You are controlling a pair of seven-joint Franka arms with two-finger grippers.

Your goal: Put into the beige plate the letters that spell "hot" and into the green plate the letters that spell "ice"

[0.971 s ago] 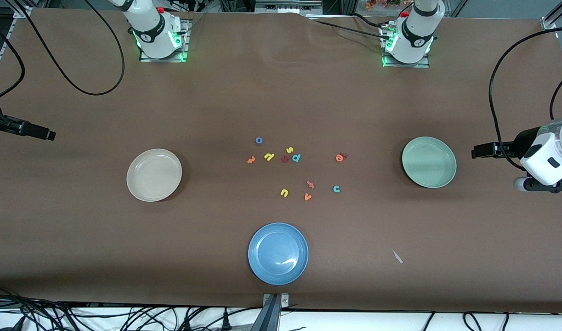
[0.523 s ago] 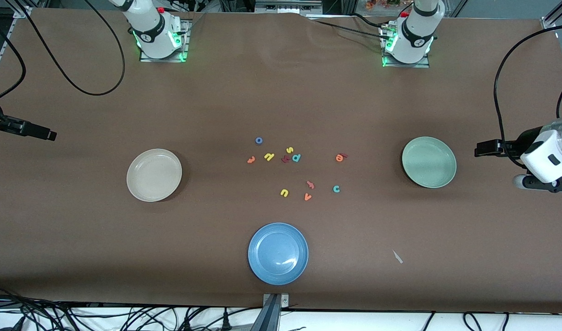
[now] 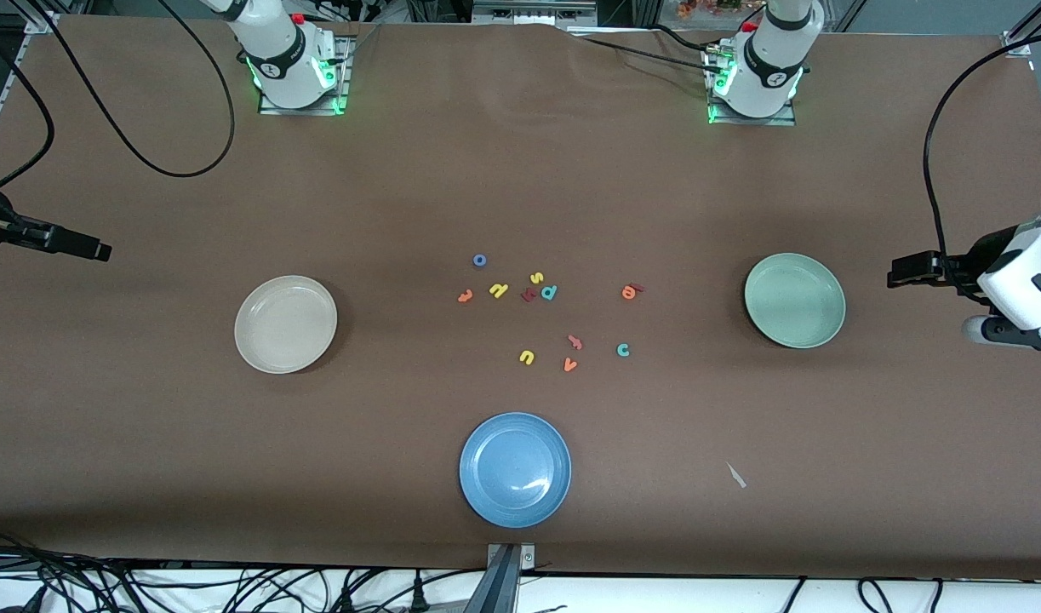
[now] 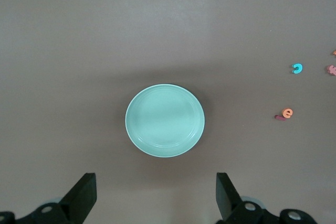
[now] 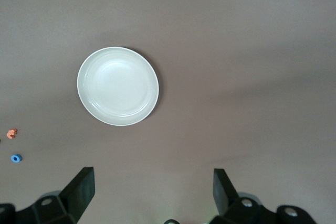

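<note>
Letters lie loose on the brown table [image 3: 520, 170], and I place everything from the round pale sage-green plate [image 3: 794, 300]. Toward the right arm's end from it sit the orange round "e" [image 3: 628, 292] touching the dark red bar "i" [image 3: 637, 288], the teal "c" [image 3: 623, 349], then the yellow "h" [image 3: 498, 290], blue ring "o" [image 3: 479, 260] and orange hooked "t" [image 3: 465, 296]; farthest is the round cream-beige plate [image 3: 285, 323]. My left claw [image 4: 155, 195] hangs beside the green plate, wide and empty. My right claw [image 5: 152, 192], past the beige plate, is wide too, holding nothing.
</note>
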